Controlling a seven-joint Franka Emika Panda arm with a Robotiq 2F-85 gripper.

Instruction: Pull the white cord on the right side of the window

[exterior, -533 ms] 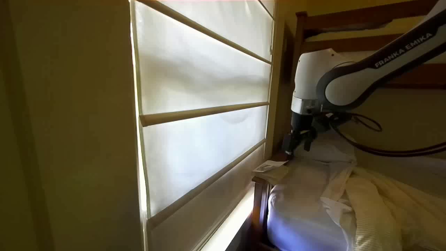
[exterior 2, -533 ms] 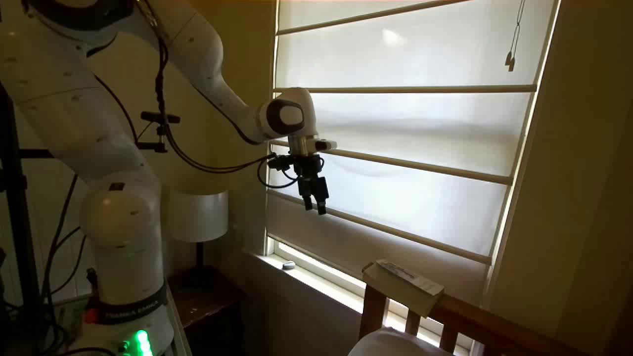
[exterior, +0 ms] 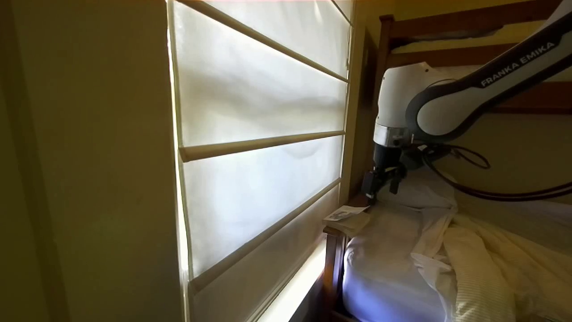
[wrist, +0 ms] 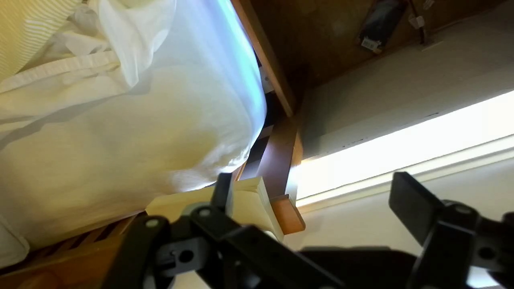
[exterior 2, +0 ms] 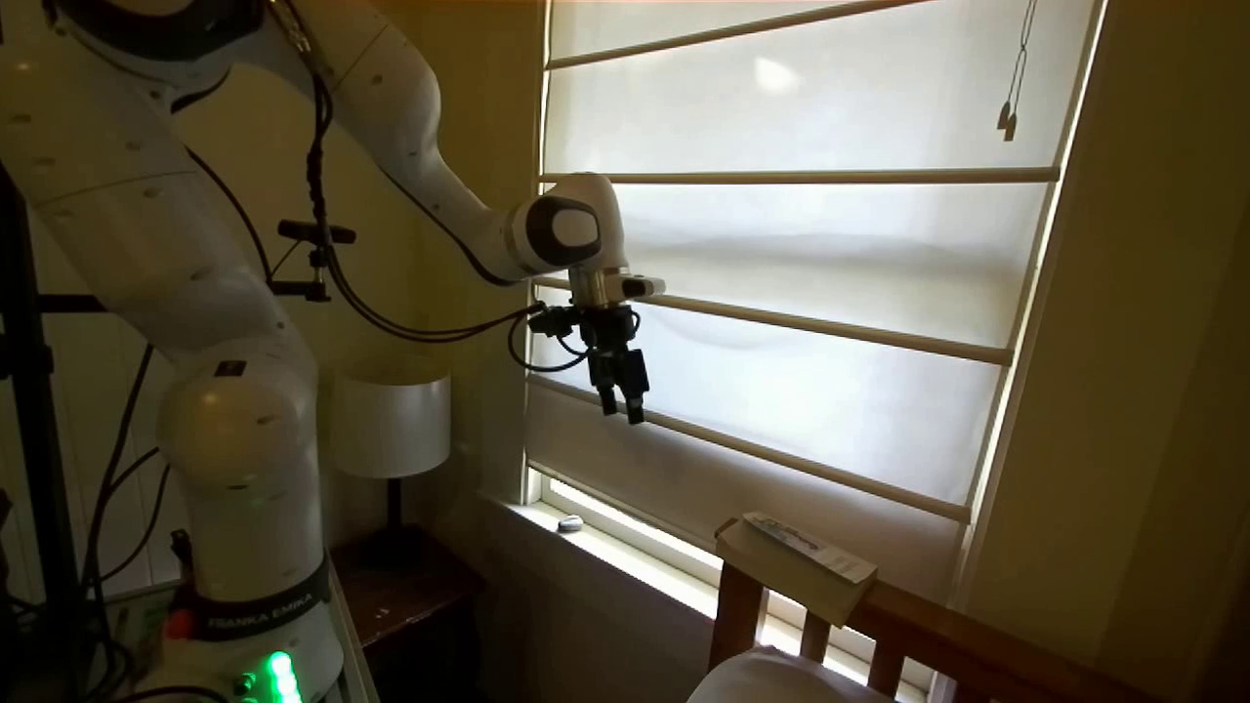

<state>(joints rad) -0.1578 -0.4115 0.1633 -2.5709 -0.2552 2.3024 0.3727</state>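
Observation:
The window is covered by a cream shade with horizontal folds, seen in both exterior views (exterior: 268,112) (exterior 2: 811,234). The cord (exterior 2: 1021,63) hangs at the shade's upper right in an exterior view, thin and looped, with two small tassels at its lower end. It looks dark against the backlit fabric. It is out of view in the wrist view. My gripper (exterior 2: 622,412) points down before the lower left part of the shade, well left of and below the cord. It also shows in an exterior view (exterior: 382,192). In the wrist view my gripper (wrist: 312,178) is open, with nothing between its fingers.
A wooden bed frame (exterior 2: 977,635) with a white-sheeted mattress (exterior: 393,277) stands by the window. A book with a paper on it (exterior 2: 811,561) lies on the frame's rail. A lamp (exterior 2: 393,425) stands on a dark side table (exterior 2: 410,596). A small object (exterior 2: 570,523) lies on the sill.

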